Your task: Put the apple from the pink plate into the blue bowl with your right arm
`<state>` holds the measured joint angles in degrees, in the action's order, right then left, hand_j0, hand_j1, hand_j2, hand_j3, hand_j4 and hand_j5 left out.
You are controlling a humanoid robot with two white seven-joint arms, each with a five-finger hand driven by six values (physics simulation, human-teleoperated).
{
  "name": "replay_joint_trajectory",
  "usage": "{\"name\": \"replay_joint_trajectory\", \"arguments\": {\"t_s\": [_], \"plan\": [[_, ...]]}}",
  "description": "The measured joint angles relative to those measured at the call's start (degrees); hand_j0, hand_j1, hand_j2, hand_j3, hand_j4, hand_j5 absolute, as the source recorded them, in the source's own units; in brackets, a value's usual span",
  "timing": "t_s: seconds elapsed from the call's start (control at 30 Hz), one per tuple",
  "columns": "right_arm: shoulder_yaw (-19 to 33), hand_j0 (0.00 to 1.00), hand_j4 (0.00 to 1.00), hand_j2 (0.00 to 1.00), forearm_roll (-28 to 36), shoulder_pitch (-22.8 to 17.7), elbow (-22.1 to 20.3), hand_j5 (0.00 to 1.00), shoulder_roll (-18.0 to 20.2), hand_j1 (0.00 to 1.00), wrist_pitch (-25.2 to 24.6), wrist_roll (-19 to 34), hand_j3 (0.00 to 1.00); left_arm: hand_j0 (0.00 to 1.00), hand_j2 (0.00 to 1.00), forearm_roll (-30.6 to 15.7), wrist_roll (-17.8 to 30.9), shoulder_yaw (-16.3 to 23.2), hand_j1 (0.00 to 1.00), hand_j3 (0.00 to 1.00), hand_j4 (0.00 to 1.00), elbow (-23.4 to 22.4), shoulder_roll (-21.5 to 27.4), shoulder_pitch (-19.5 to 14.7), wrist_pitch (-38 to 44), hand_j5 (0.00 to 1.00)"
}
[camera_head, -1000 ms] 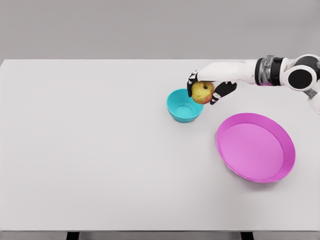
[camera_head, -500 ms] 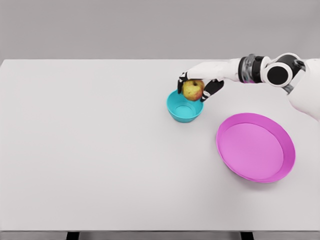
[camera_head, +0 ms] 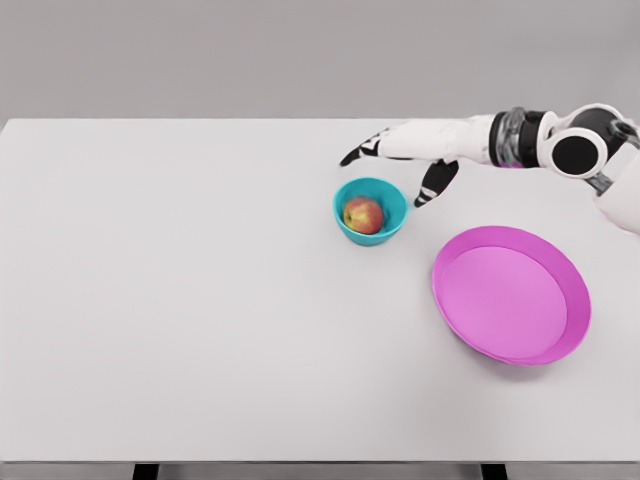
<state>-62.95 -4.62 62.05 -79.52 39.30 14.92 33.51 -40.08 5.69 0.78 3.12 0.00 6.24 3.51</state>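
1. On the white table, a bit right of centre and toward the far side, sits the blue bowl, more of a teal colour really, and it's upright.
2. Inside that bowl is the apple, red with a yellowish patch. It's resting down in the bottom with the rim showing all the way around it, and nothing is touching it.
3. Right hand is up behind and to the right of the bowl, clear of it. Its arm comes in from the right edge of the head view, white shell with a dark and silver wrist band and a round black joint cap further back.
4. Fingers are spread wide and holding nothing. The dark tips fan out to the left past the far rim of the bowl, and the thumb hangs down on its own on the right side of the bowl. None of them seem to touch the bowl or the fruit.
5. Pink plate is nearer the camera and off to the right of the bowl, well apart from it, with a raised rim and just its bare pink surface showing.
6. Left arm doesn't show up anywhere.
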Motion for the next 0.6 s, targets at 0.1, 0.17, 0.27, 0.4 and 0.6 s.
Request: {"name": "replay_joint_trajectory", "arguments": {"t_s": [0.1, 0.17, 0.27, 0.4, 0.6], "plan": [[0.63, 1.0, 1.0, 1.0, 0.76, 0.0, -7.74, 1.0, 6.07, 1.0, -1.19, 0.28, 1.0, 1.0, 1.0, 0.0, 0.01, 0.0, 1.0, 1.0, 1.0, 0.0, 0.0, 0.0, 0.0, 1.0], [0.75, 1.0, 1.0, 1.0, 2.38, -1.32, -12.09, 1.0, 11.33, 1.0, 0.18, 0.37, 1.0, 1.0, 1.0, -0.01, 0.01, 0.0, 1.0, 1.0, 1.0, 0.01, 0.0, 0.0, 0.0, 1.0], [0.93, 1.0, 1.0, 1.0, 4.42, -2.73, -15.24, 1.0, 17.82, 1.0, 4.59, 0.07, 1.0, 1.0, 1.0, 0.0, 0.01, -0.01, 1.0, 1.0, 1.0, 0.01, 0.0, 0.0, 0.01, 1.0], [4.58, 1.0, 1.0, 1.0, 5.61, -9.75, -16.66, 1.0, 23.11, 1.0, 9.04, -0.62, 1.0, 1.0, 1.0, -0.01, 0.01, -0.01, 1.0, 1.0, 1.0, 0.01, 0.0, 0.0, 0.01, 1.0], [16.63, 1.0, 1.0, 1.0, 6.17, -17.49, -17.03, 1.0, 24.43, 1.0, 10.64, 1.1, 1.0, 1.0, 1.0, -0.01, 0.01, 0.0, 1.0, 1.0, 1.0, 0.0, 0.0, 0.0, 0.01, 1.0]]}}
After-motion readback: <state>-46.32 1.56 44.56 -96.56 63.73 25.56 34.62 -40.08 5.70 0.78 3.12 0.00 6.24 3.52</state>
